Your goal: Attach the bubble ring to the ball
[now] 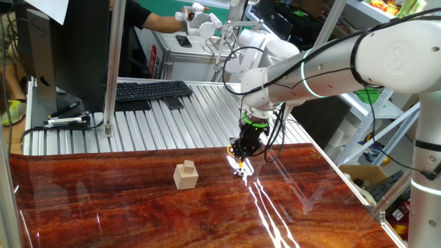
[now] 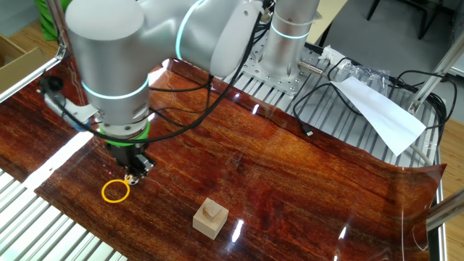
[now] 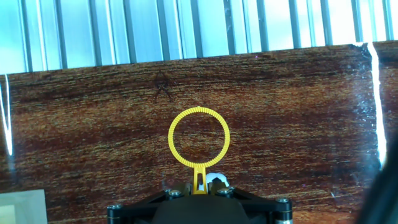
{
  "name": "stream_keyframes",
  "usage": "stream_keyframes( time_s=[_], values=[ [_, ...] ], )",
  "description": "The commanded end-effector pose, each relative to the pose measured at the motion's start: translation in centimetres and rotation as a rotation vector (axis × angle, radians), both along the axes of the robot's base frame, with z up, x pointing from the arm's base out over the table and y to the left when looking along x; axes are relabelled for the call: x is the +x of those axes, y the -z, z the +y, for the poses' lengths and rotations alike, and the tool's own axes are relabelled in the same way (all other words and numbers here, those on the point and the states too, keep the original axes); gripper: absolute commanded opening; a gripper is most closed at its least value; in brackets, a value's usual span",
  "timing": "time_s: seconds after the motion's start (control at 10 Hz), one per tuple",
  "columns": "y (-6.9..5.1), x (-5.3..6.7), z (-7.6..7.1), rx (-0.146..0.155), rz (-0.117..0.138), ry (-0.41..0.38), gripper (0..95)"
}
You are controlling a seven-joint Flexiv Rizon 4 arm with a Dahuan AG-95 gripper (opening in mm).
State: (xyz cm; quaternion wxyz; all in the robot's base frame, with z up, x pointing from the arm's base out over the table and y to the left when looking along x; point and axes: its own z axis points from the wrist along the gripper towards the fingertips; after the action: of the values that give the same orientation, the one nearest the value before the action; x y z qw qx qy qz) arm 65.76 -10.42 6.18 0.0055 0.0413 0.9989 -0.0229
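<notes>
The bubble ring [image 3: 199, 111] is a thin yellow loop with a short stem. My gripper [image 3: 199, 188] is shut on the stem, and the loop sticks out ahead of the fingers, low over the dark wooden tabletop. The other fixed view shows the ring [image 2: 115, 191] just below my gripper [image 2: 135, 172], near the table's edge. In one fixed view the gripper [image 1: 239, 160] points down at the table and only a bit of yellow shows under it. A small black-and-white ball shows just under the gripper in that view.
A pale wooden block with a peg on top [image 1: 185, 174] stands on the table a short way from the gripper, also in the other fixed view [image 2: 210, 218] and at the hand view's corner [image 3: 22, 205]. A ribbed metal surface [image 1: 172, 117] with a keyboard [image 1: 153, 90] lies beyond.
</notes>
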Motion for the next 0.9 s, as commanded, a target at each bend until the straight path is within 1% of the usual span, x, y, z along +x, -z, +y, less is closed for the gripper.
stream_keyframes(
  time_s=[0.1, 0.2, 0.3, 0.9],
  values=[
    [0.07, 0.03, -0.05, 0.002, 0.006, 0.006, 0.0],
    [0.14, 0.09, -0.07, 0.002, 0.017, 0.007, 0.0],
    [0.14, 0.09, -0.07, 0.002, 0.020, 0.005, 0.0],
    [0.14, 0.09, -0.07, -0.003, 0.029, 0.007, 0.0]
  ],
)
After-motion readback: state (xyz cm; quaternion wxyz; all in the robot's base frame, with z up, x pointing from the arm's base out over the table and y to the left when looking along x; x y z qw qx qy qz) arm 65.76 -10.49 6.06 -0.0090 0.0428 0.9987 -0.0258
